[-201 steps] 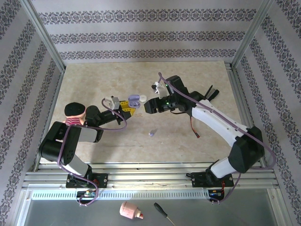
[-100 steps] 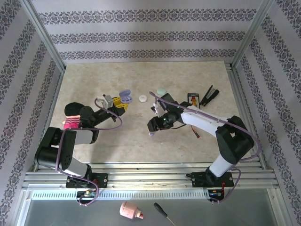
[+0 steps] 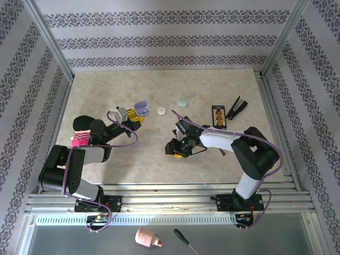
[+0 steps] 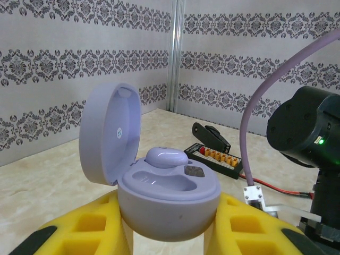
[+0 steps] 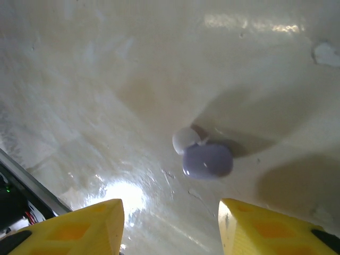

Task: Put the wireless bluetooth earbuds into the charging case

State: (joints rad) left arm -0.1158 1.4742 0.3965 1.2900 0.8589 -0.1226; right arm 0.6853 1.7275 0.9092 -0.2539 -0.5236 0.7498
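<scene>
Lilac case (image 4: 169, 199) open, 1 bud (image 4: 166, 157) in; 2nd bud (image 5: 207, 160) on table (image 5: 79, 79).

The case (image 4: 169, 207) is lilac, like the earbud (image 4: 166, 156) in it and the loose earbud (image 5: 208, 160), whose tip is whitish. Left gripper (image 4: 170, 241) and right gripper (image 5: 170, 215) have yellow pads (image 4: 90, 226). The table (image 3: 106, 90) is marbled beige, the walls (image 3: 159, 40) pale with dark damask bands. At two o'clock from the white disc (image 3: 161, 110), a pale green pebble (image 3: 182, 102).
</scene>
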